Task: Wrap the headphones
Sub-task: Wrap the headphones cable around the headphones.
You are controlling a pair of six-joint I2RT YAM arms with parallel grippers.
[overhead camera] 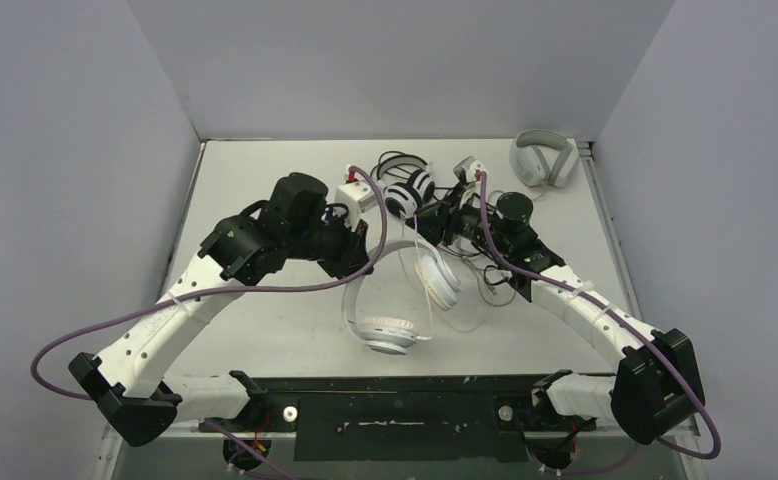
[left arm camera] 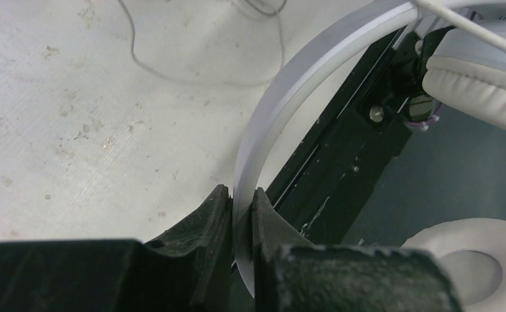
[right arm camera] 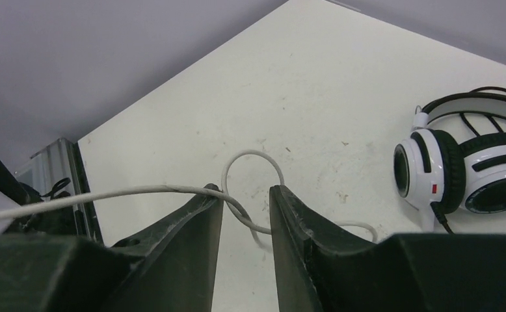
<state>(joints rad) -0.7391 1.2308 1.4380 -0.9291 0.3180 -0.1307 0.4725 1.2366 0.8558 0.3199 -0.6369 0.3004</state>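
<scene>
The white headphones (overhead camera: pixel 405 305) hang in mid-table, one ear cup (overhead camera: pixel 387 332) low and the other (overhead camera: pixel 437 280) higher. My left gripper (overhead camera: pixel 363 262) is shut on their thin white headband (left arm camera: pixel 289 91), and the left wrist view shows the band pinched between the fingers of that gripper (left arm camera: pixel 242 193). My right gripper (overhead camera: pixel 437 226) is just behind them. Its jaws stand apart in the right wrist view, where the thin white cable (right arm camera: pixel 107 195) rests on one fingertip and crosses the gap of the gripper (right arm camera: pixel 246 192) unclamped. The black-and-white headset (overhead camera: pixel 408 192) (right arm camera: pixel 471 175) lies behind with its black cable.
A light grey over-ear pair (overhead camera: pixel 543 158) lies at the back right corner. Loose black cable (overhead camera: pixel 490 282) trails on the table beside the right arm. A black rail (overhead camera: pixel 395 400) runs along the near edge, and grey walls enclose the table.
</scene>
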